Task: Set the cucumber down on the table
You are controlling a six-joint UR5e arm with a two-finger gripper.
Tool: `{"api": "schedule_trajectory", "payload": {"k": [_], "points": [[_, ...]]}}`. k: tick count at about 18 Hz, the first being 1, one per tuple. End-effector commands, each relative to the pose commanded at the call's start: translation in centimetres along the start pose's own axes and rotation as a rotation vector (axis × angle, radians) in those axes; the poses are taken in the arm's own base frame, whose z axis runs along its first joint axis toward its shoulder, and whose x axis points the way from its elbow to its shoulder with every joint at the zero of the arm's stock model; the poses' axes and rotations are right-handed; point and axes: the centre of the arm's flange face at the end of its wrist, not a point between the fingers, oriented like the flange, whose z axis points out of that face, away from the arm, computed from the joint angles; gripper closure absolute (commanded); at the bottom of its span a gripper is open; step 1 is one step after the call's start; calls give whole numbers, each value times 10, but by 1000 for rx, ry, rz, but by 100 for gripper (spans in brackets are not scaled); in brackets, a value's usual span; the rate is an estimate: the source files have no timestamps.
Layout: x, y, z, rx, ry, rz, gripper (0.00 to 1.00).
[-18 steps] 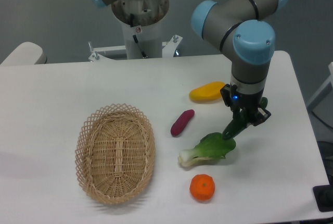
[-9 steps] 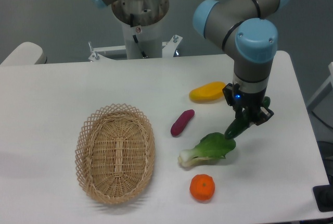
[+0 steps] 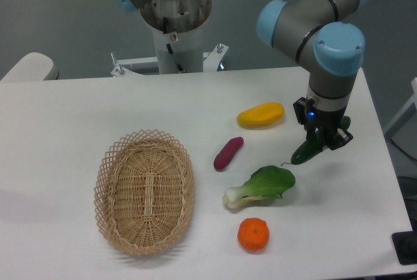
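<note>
The dark green cucumber (image 3: 305,154) hangs tilted in my gripper (image 3: 324,142), its lower end with the thin stem well above the white table (image 3: 78,117), right of the bok choy. The gripper is shut on the cucumber's upper part, which hides most of it. The arm reaches down from the upper right over the table's right side.
A leafy bok choy (image 3: 262,185) lies just left of and below the cucumber. An orange (image 3: 253,234) sits near the front edge. A yellow fruit (image 3: 260,114), a small purple vegetable (image 3: 228,153) and an oval wicker basket (image 3: 144,191) lie further left.
The gripper has moved to the right and slightly up with the cucumber, carrying it off the bok choy's leaf toward the table's right side.
</note>
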Motion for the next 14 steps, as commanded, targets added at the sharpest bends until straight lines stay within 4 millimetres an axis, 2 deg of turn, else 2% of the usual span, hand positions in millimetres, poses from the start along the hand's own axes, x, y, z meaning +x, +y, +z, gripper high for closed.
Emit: {"api": "schedule_trajectory", "payload": {"k": [3,6,9,12,13,14], "points": [[3,24,41,-2,13,51,71],[8,36,72,2,35,97,71],[11,35,88,7,62,95,71],[15,34,95,12,77,90,70],[15,34,94,12,77,90,69],[15,34,94,12,77,87,61]]}}
